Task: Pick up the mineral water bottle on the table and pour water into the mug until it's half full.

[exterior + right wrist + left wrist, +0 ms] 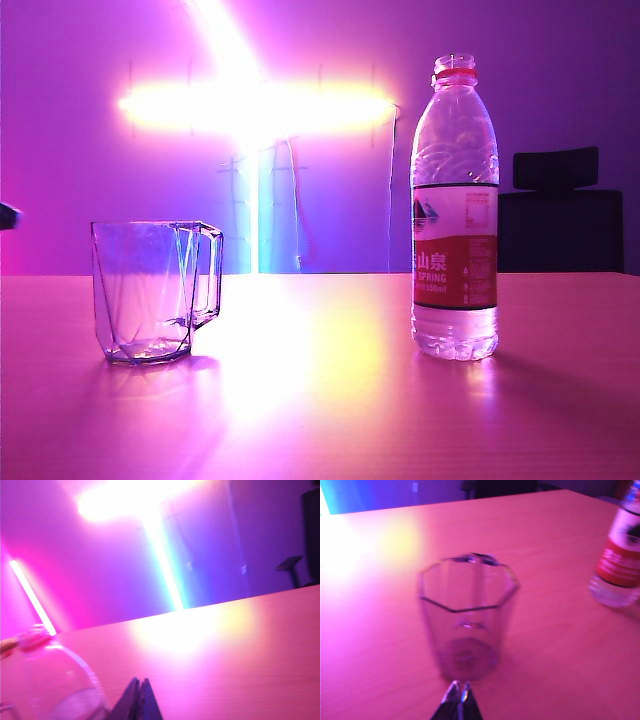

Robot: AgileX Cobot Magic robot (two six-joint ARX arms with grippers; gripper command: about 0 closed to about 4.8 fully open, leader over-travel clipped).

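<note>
Mineral water bottle (455, 210) and mug (155, 290) both stand on the table (320, 400), a wide wooden top washed pink-purple, with a bright patch of glare running down its middle between the two. Behind the table, glowing light bars (255, 105) cross on the wall, and a dark chair (560, 215) sits at the far edge behind the bottle.

The mineral water bottle stands upright on the right side of the exterior view, well apart from the mug. It has no cap on; a red ring circles its neck, and its white-and-red label faces the camera. Whether the water reaches its shoulder cannot be read through the tint. In the left wrist view the bottle (620, 560) shows at the edge of the picture, off to one side of the mug (467, 620).

The mug stands upright on the left side of the exterior view, its angular handle turned toward the bottle. It looks empty.

The left gripper (459, 695) hovers just short of the mug's base, its two fingertips pressed together with nothing between them. The right gripper (138, 692) sits close beside the upper part of the bottle (50, 680), its tips likewise pinched together and holding nothing; that view is tilted and blurred.
</note>
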